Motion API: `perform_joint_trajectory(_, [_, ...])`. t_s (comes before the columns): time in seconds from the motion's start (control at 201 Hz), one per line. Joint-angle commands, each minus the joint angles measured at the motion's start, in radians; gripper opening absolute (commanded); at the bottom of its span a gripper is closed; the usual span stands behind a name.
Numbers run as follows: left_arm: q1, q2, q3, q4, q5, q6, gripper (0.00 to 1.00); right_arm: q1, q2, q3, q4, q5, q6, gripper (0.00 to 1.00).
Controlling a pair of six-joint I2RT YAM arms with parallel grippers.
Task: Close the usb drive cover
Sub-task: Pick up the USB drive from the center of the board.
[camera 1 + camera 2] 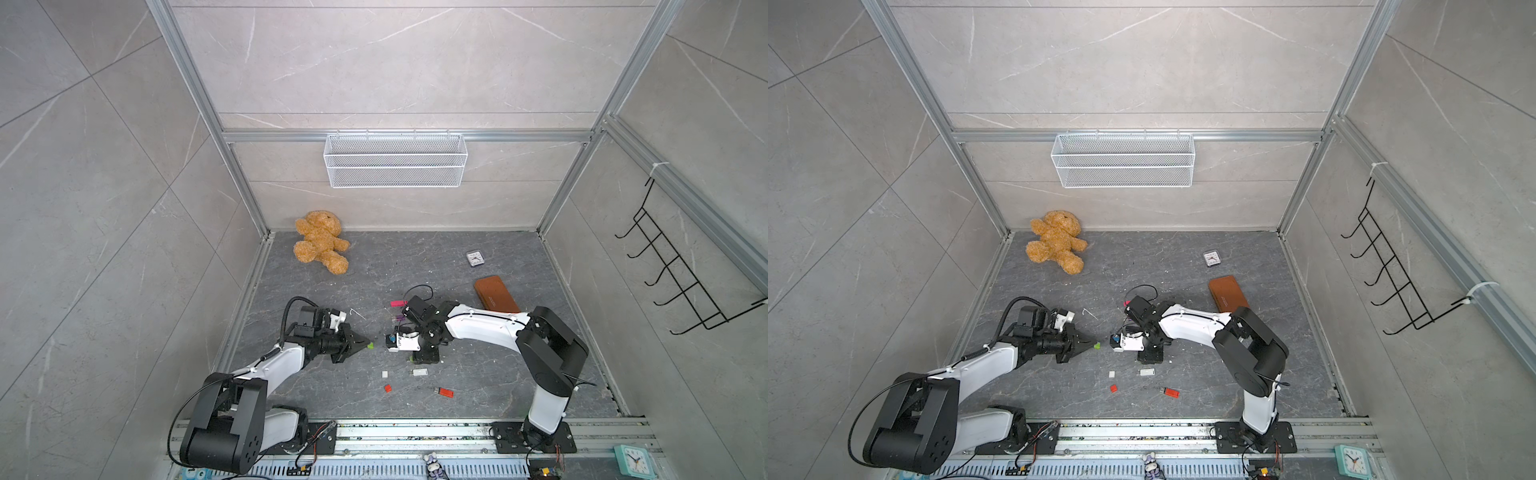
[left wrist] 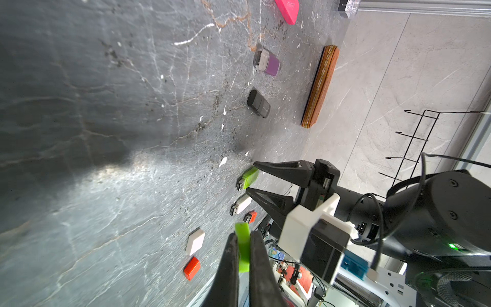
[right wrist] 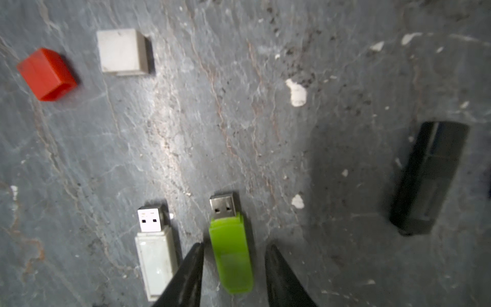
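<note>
So, table (image 3: 239, 119): green drive (image 3: 225, 234) lies flat here, plug bare; cover not on yet.
Right gripper (image 3: 235, 245): spread astride the drive's body, no grip (gaps both sides).
Left gripper (image 1: 365, 343): pinching green cap (image 2: 242, 231), apart from drive.
Drive axis: in line with my right-hand jaws, plug pointing away from them.
Remaining: grasp, align, push cap on.

My right gripper (image 3: 233, 248) has a finger on each side of the green drive (image 3: 229, 255). The white drive (image 3: 156, 255) lies just beside, so that side is tight. The other side is bare up to the black drive (image 3: 427, 180). I see the floor (image 3: 225, 133) before the plug is bare too; the white cap (image 3: 121, 50) and red cap (image 3: 46, 74) lie well off. My left gripper (image 2: 244, 234), pinching the green cap (image 2: 243, 252), has room there.
</note>
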Motion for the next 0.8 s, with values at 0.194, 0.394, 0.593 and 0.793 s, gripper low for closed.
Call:
perform_joint_trajectory(0.194, [-0.006,0.004,0.034,-0.003,-0.006,0.026,0.04,0.008,0.025,-0.029,0.024,0.063,-0.012,0.35])
perform_joint_trajectory(0.394, [-0.008,-0.001,0.034,-0.003,-0.005,0.023,0.04,0.008,0.006,-0.027,0.03,0.053,0.003,0.24])
perform_joint_trajectory(0.593, [-0.021,-0.003,0.041,0.004,0.002,0.027,0.04,0.008,-0.047,-0.016,0.069,-0.007,0.052,0.17])
perform_joint_trajectory(0.793, [-0.055,-0.009,0.048,0.064,0.025,0.012,0.04,0.008,-0.105,0.006,0.141,-0.133,0.129,0.16])
